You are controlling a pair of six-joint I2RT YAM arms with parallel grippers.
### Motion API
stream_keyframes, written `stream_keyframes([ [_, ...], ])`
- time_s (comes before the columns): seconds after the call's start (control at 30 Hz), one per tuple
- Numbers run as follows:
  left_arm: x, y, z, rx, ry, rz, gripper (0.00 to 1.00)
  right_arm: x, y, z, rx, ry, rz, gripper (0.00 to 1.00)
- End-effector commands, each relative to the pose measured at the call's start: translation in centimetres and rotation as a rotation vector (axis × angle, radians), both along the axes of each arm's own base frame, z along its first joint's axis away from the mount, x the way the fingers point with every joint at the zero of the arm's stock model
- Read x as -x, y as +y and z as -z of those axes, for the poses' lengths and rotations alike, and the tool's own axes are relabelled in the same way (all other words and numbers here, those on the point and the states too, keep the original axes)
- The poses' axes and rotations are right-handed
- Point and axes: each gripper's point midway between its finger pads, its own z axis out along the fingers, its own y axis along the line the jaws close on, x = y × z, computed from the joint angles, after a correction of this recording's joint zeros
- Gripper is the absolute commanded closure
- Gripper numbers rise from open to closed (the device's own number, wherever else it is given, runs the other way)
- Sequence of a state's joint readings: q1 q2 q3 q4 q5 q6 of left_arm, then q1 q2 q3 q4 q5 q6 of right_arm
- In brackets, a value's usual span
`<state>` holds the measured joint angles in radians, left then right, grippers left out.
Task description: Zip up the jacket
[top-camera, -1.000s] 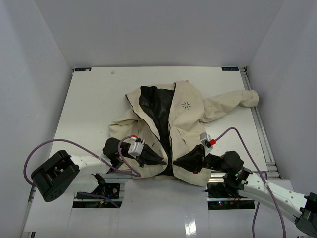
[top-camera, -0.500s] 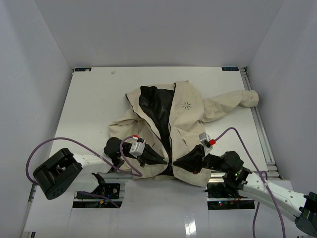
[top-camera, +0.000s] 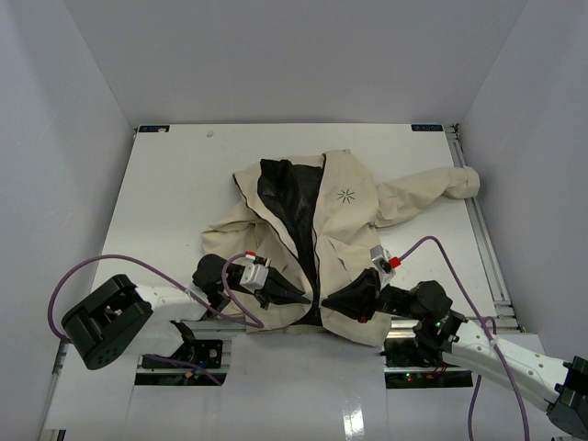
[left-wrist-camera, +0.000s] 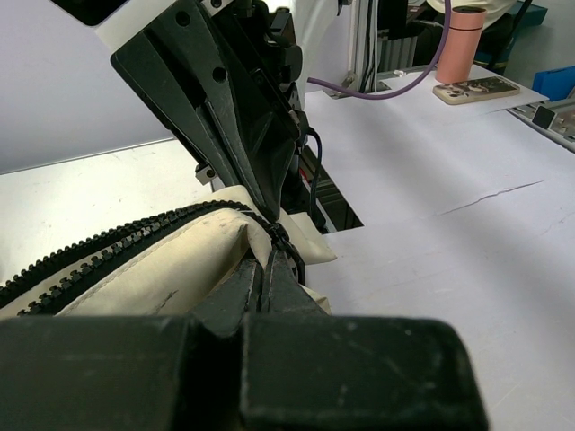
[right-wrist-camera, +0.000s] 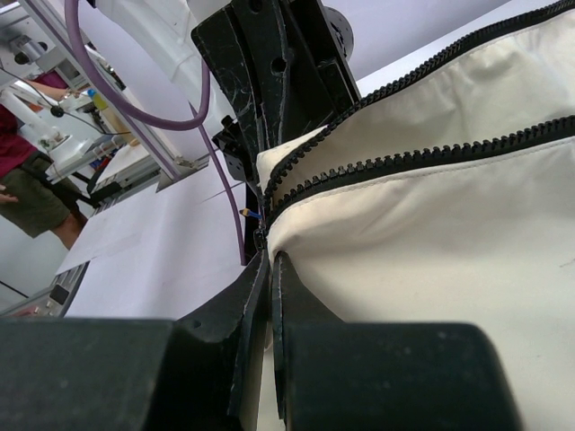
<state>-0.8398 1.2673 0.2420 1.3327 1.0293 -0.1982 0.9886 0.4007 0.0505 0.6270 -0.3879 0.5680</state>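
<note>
jacket (top-camera: 344,216) hem, pinched by left gripper (top-camera: 300,298), right gripper (top-camera: 333,301)

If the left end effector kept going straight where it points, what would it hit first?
The left end effector is shut on the jacket hem at the zipper, so it would push fabric first. Just beyond, facing it, is the right end effector, likely the first hard contact.

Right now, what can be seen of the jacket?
The jacket is cream-beige fabric with black lining, a dark zipper and a small starburst logo. It lies on the white table with its front hem held up, unzipped, with one front panel folded back to show the lining and one sleeve stretched to the right. At the hem, the left end effector and right end effector are each shut on it at the zipper's bottom end.
</note>
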Motion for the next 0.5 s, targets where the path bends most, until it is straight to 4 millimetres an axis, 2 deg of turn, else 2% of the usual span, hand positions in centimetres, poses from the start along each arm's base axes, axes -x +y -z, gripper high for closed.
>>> stream_keyframes([
  [0.0, 0.55, 0.53, -1.76, 0.105, -0.128, 0.012, 1.00, 0.27, -0.02, -2.47, -0.063, -0.021, -0.014, 0.92],
  [0.47, 1.30, 1.10, -1.97, 0.131, -0.155, 0.031, 1.00, 0.53, -0.32, -2.92, -0.086, -0.015, -0.019, 0.92],
])
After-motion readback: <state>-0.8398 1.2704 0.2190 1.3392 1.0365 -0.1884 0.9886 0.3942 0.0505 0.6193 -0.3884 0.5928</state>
